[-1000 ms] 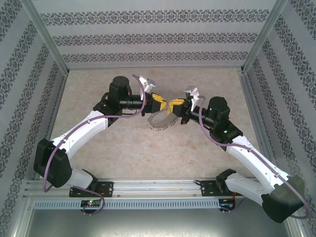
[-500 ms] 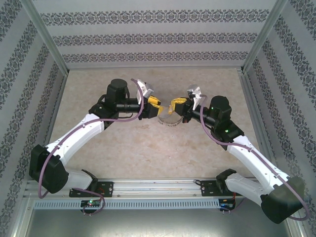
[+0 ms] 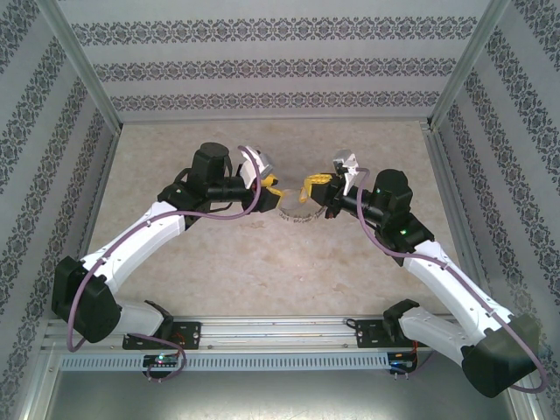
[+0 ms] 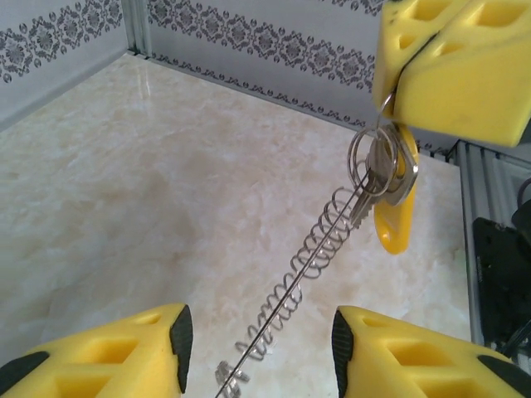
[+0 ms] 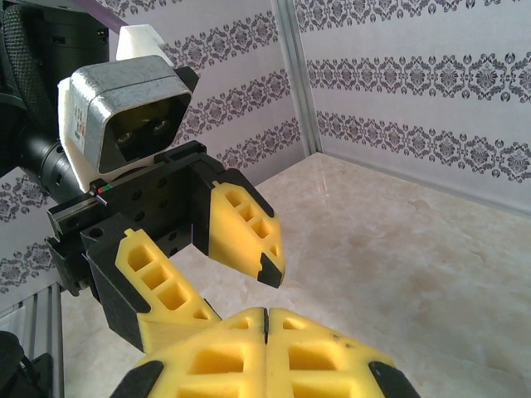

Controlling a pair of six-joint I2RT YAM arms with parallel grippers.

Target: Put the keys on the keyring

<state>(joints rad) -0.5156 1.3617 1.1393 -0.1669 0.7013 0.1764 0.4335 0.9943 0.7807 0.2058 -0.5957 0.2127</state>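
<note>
The keys [image 4: 375, 178] hang in a small bunch from a round loop at the upper end of the keyring [image 4: 311, 261], a thin grey coiled wire. A yellow oval piece [image 4: 393, 228] dangles with them, just behind the grey key blade. In the left wrist view the coil runs slanting down from the bunch toward the lower left, and its frayed end lies in the gap between the left arm's fingers. Whether that end touches anything cannot be told.

The right end effector [image 4: 395, 83] is clenched on the keyring, its two yellow pads pressed together on the top of the round loop. The right wrist view shows the same pads meeting flat along one seam [image 5: 265, 319].

The left end effector [image 4: 261, 340] is released, its pads wide apart and holding nothing, and it faces the right one from near by [image 5: 236, 286].

From above, the left end effector [image 3: 274, 188] and the right end effector [image 3: 311, 185] point at each other over the middle of the bench [image 3: 262, 262]. The keyring [image 3: 296, 213] sags as a pale arc between and just below them. Patterned walls close in the bench on three sides.
</note>
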